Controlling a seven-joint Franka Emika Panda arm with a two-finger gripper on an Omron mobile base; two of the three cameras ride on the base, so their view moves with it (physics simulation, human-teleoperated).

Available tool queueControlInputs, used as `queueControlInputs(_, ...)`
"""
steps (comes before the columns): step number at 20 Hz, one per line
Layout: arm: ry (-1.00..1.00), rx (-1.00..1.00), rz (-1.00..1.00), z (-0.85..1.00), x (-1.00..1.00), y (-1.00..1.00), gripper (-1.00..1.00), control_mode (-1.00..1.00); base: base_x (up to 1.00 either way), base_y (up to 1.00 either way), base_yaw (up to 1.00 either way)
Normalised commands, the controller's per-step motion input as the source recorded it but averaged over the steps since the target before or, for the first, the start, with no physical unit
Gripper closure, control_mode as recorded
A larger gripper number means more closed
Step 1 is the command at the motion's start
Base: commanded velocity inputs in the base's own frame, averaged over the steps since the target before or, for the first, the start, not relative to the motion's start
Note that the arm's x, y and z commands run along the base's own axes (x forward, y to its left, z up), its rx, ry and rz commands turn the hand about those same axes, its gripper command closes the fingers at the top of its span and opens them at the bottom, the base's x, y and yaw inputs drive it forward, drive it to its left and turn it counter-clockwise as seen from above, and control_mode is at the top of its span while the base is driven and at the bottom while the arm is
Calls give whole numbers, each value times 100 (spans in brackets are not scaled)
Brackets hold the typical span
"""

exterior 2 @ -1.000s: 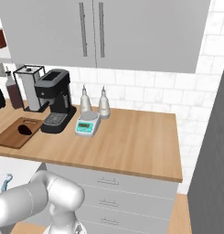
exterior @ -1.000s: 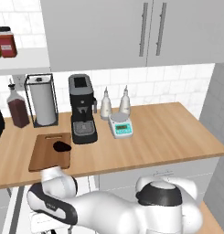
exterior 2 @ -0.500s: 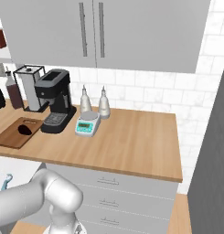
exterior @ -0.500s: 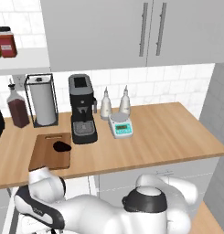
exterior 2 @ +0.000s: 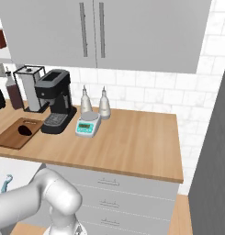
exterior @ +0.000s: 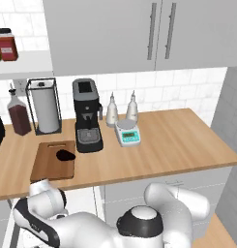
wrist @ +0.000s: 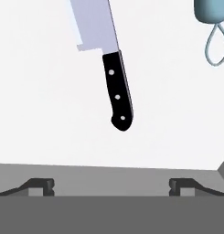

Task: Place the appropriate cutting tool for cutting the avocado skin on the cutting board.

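Dark finger tips of the gripper (wrist: 111, 185) are seen at the bottom of the hand view, spread wide apart with nothing between them. Just beyond them a kitchen knife with a black riveted handle and a long grey steel blade (wrist: 110, 59) lies on a plain white surface (wrist: 40, 114) — handle end nearest the fingers, blade running off the top edge. Bare white room is left on both sides of the handle. A small light-blue looped tool (wrist: 214, 32) lies well apart at the upper right corner, and is glimpsed again at the lower left of the right base view.

Farther off, on the light wooden countertop (exterior: 178, 140), a rectangular brown wooden cutting board with a slot handle (exterior: 47, 164) is set close to the front edge, just beside a black coffee machine (exterior: 87, 115). A small, almost black avocado (exterior: 66, 155) rests on the board's right part — the rest of the board is bare. A white-and-teal kitchen scale (exterior: 127, 133) stands past the machine, with open counter to its right.
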Motion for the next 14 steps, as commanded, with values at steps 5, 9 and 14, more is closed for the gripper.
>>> queueControlInputs(5, -3, 0, 0, -29, 1, -2, -100, -100, 0, 0, 0)
queueControlInputs(9, -2, 0, 0, -30, 0, -12, -100, -100, 0, 0, 0)
queueControlInputs(14, 0, 0, 0, -26, 0, -3, -100, -100, 0, 0, 0)
